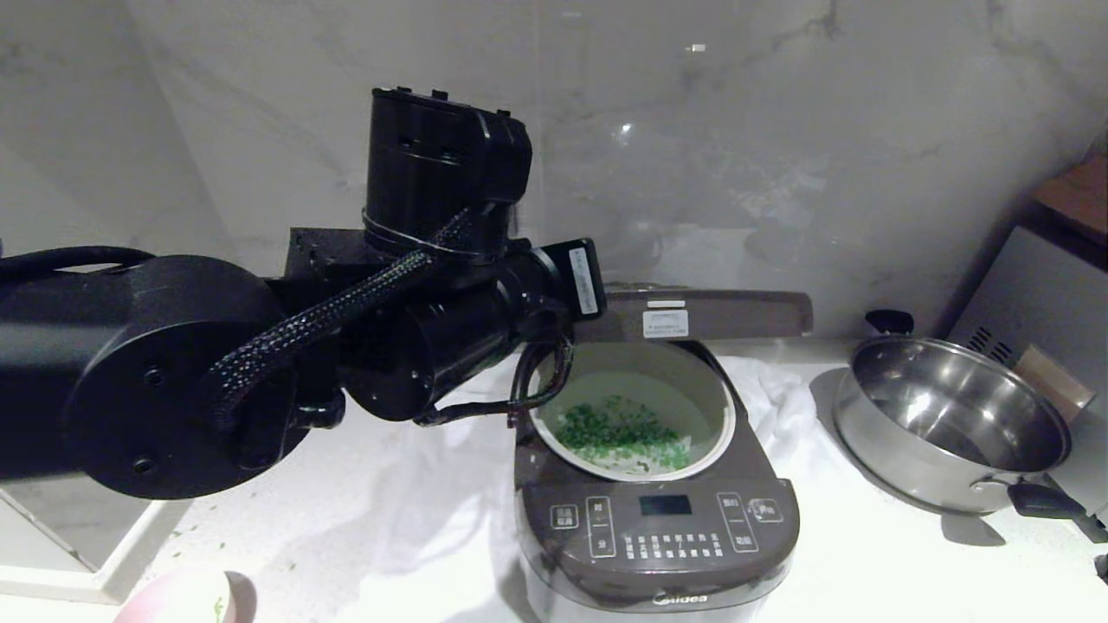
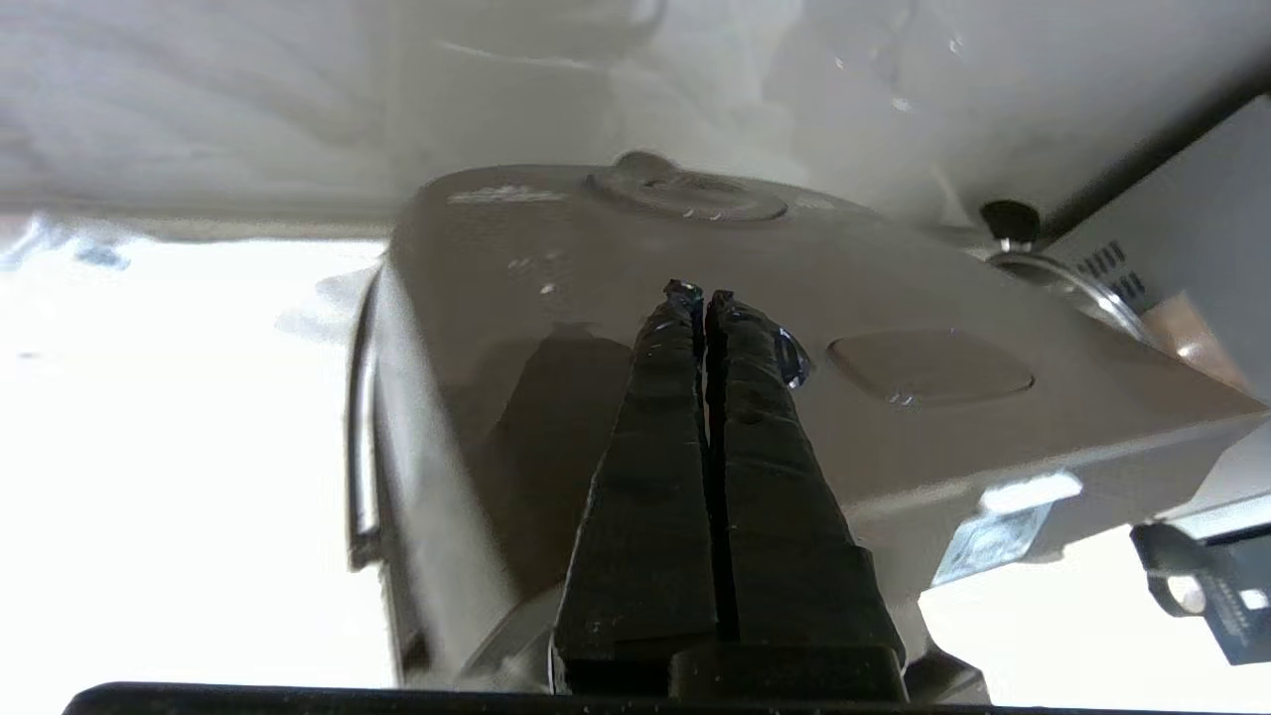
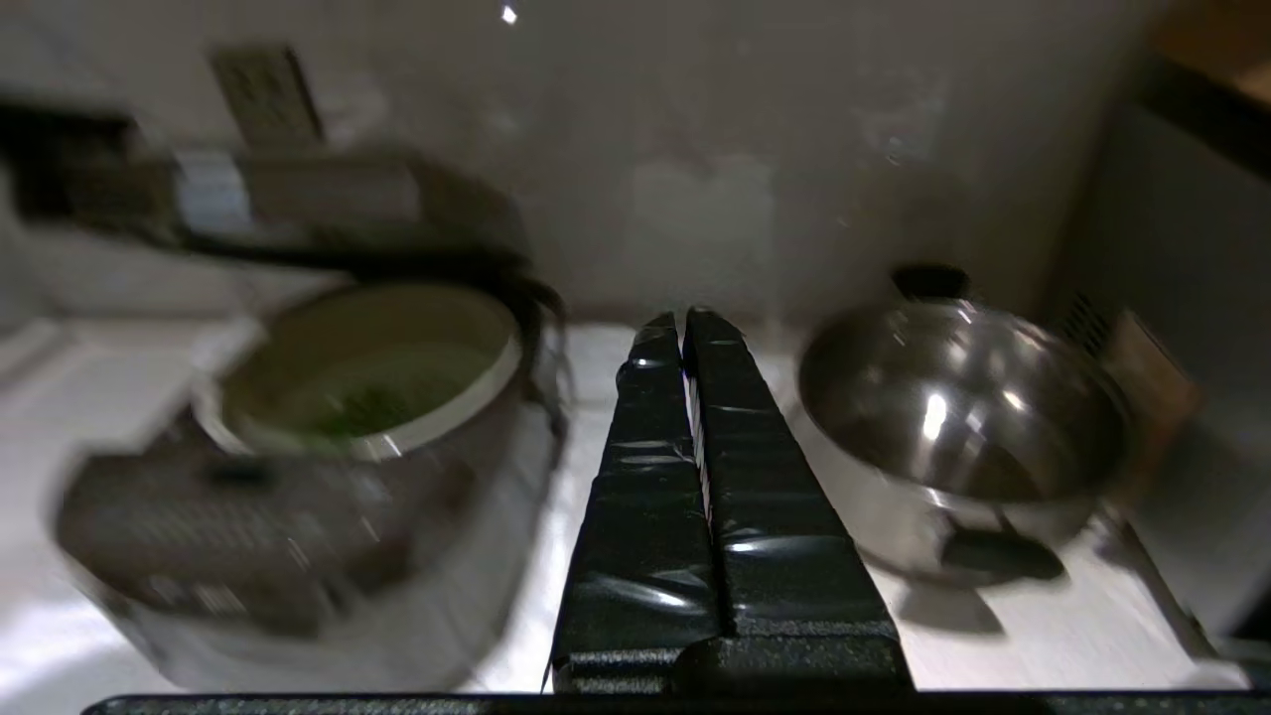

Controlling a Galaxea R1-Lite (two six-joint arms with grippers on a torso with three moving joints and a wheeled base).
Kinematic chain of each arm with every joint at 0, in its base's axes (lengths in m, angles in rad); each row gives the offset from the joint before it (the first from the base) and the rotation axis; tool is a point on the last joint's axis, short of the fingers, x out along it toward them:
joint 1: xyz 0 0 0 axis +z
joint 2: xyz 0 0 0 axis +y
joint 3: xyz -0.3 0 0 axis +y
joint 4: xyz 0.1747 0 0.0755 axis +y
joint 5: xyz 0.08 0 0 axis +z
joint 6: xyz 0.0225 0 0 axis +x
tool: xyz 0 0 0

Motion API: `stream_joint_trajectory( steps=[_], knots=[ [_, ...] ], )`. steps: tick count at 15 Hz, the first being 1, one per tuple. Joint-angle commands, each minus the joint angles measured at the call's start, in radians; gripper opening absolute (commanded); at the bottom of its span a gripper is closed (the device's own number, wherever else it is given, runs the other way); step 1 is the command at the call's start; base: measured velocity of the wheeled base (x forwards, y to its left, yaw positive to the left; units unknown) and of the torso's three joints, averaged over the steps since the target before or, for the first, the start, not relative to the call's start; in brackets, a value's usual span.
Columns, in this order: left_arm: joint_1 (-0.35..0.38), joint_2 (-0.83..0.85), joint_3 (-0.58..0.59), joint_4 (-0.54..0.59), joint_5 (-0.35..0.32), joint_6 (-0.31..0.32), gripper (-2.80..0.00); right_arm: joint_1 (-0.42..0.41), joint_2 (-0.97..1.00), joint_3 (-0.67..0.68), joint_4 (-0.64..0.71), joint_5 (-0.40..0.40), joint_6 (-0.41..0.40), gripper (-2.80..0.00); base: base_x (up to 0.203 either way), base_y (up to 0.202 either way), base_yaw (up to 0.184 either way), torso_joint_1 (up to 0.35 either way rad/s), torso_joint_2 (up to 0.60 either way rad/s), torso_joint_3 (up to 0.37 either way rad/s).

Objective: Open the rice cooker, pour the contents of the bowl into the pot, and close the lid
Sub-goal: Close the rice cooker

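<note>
Fingers pressed flat together on the left gripper (image 2: 703,294), black and ridged, their tips right at the smooth brown-grey top of the lid (image 2: 695,328), whether touching I cannot tell. That lid is half-lowered, tilted up from its hinge at the back of the rice cooker (image 1: 653,528), a rounded-square body with a glossy button panel and a small dark display. Inside sits the pot (image 1: 715,400), round, pale, white-rimmed, and the contents (image 1: 616,428) lie on its floor, a scatter of chopped bright green bits. The bowl (image 1: 177,599), pale pink and round, sits at the near left edge of the white counter (image 1: 866,536), well apart from the cooker.

Only the left wrist view shows the lid's upper face: a round steam knob (image 2: 685,191) and an oval release button (image 2: 930,367). The head view shows the lid edge-on, with a white label.

Over to the right gripper (image 3: 683,320): empty, fingers closed tight, hovering between the cooker and a shiny steel pan (image 3: 958,437) with black handles.
</note>
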Motion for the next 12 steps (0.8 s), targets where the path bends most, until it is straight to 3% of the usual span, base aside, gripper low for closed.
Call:
stream_joint_trajectory(
  steps=[1, 7, 12],
  knots=[
    [0.002, -0.049, 0.048, -0.002, 0.0, -0.006, -2.8, 0.001, 0.313, -0.192, 0.001, 0.021, 0.059, -2.8, 0.0, 0.0, 0.0, 0.0, 0.0, 0.0],
    [-0.007, -0.051, 0.126, -0.002, -0.009, -0.039, -2.8, 0.02, 0.863, -0.534, 0.0, 0.067, 0.273, -2.8, 0.0, 0.0, 0.0, 0.0, 0.0, 0.0],
    [-0.013, -0.043, 0.156, -0.002, -0.018, -0.039, -2.8, 0.212, 1.07, -0.585, 0.003, 0.065, 0.348, -2.8, 0.0, 0.0, 0.0, 0.0, 0.0, 0.0]
  ],
)
